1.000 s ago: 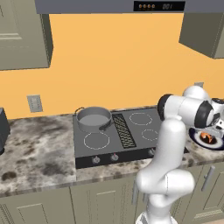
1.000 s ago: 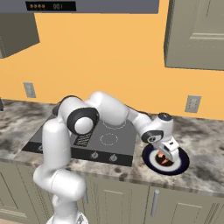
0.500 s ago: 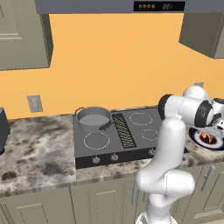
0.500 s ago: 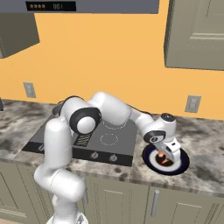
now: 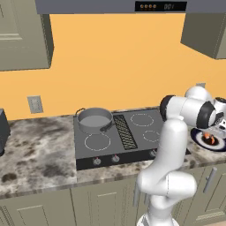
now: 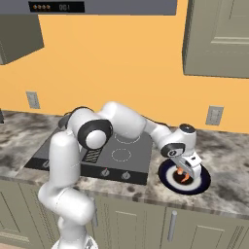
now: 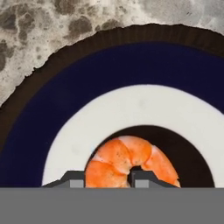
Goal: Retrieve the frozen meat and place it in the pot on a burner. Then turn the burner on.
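Observation:
The frozen meat [image 7: 124, 157], a curled orange shrimp, lies in the middle of a round plate [image 7: 131, 65] with a dark blue band and a white ring. My gripper [image 7: 108, 178] reaches down onto it, with one fingertip pressed on each side of the shrimp's near lobe. From the base, the gripper [image 6: 187, 164] hangs over the plate [image 6: 168, 179] on the counter right of the stove, the meat [image 6: 183, 176] under it. The pot [image 5: 94, 120], grey, low and empty, stands on the stove's back left burner, far from my gripper [image 5: 216, 132].
The black stove [image 5: 128, 139] has a centre grille and a row of knobs [image 5: 105, 160] along its front edge. Speckled stone counter [image 5: 35, 150] runs on both sides. A dark appliance [image 5: 2, 130] stands at the far left. Wall cabinets hang overhead.
The jaws have closed in from wide open onto the shrimp. The arm has barely moved and stays over the plate.

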You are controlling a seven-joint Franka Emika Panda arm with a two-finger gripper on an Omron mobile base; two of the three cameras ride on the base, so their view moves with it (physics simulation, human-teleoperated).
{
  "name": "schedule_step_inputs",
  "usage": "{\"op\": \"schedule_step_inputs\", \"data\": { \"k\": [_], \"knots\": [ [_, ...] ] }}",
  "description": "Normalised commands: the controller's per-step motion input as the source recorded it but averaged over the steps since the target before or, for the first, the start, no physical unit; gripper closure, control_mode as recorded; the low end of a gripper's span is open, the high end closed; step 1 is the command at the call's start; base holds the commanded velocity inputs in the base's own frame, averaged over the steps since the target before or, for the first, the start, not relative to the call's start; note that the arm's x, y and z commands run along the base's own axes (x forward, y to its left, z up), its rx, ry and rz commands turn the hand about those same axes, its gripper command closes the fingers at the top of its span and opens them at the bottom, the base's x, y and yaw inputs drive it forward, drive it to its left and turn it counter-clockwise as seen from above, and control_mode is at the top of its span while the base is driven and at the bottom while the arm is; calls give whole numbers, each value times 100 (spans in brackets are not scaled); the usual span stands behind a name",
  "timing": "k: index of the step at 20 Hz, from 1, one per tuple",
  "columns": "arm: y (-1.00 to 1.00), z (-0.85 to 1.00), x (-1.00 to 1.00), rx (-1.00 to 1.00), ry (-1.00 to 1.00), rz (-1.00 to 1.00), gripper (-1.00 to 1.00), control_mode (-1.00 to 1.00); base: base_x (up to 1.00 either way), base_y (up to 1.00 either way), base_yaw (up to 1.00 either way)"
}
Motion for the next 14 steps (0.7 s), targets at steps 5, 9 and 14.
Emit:
{"op": "schedule_step_inputs", "data": {
  "k": [5,9,14],
  "knots": [
    [6,22,-5,0,-1,0,100,-100,0,0,0],
    [29,33,-6,-6,-1,0,100,-100,0,0,0],
    [25,35,0,-13,0,4,100,-100,0,0,0]
  ]
}}
